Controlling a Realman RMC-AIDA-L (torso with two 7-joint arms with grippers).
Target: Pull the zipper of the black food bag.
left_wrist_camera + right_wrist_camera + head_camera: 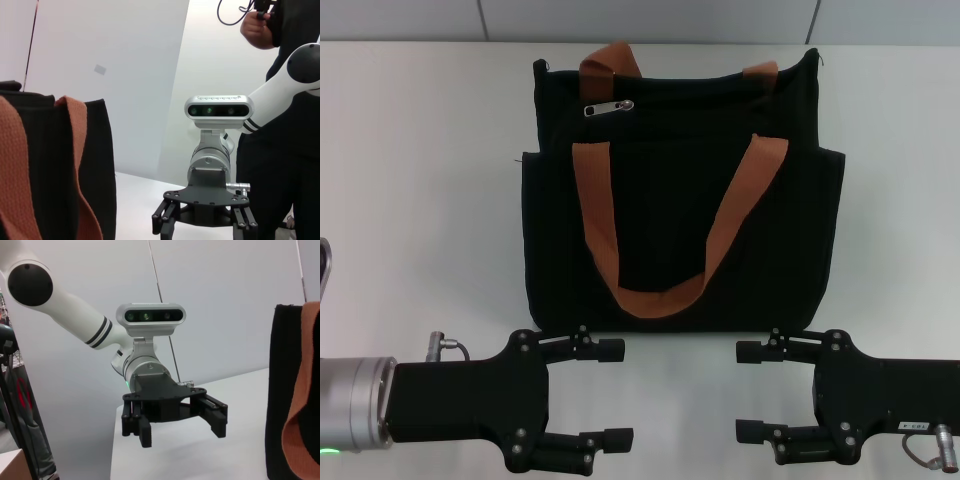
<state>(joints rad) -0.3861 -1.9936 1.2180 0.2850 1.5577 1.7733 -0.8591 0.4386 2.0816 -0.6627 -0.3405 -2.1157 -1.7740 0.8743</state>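
The black food bag (680, 220) stands upright on the white table (420, 200), its rust-orange handles (600, 230) on top. The silver zipper (608, 107) sits near the bag's far left corner, on the top zip line. My left gripper (618, 393) is open and empty at the near edge, just in front of the bag's left bottom corner. My right gripper (748, 392) is open and empty in front of the bag's right bottom corner. The two grippers face each other. The left wrist view shows the bag (50, 170) and the right gripper (204, 225). The right wrist view shows the left gripper (175, 425) and the bag (282, 390).
The white table extends to both sides of the bag. A person in dark clothes (285, 160) stands behind my right arm in the left wrist view. A grey wall (640, 20) runs behind the table.
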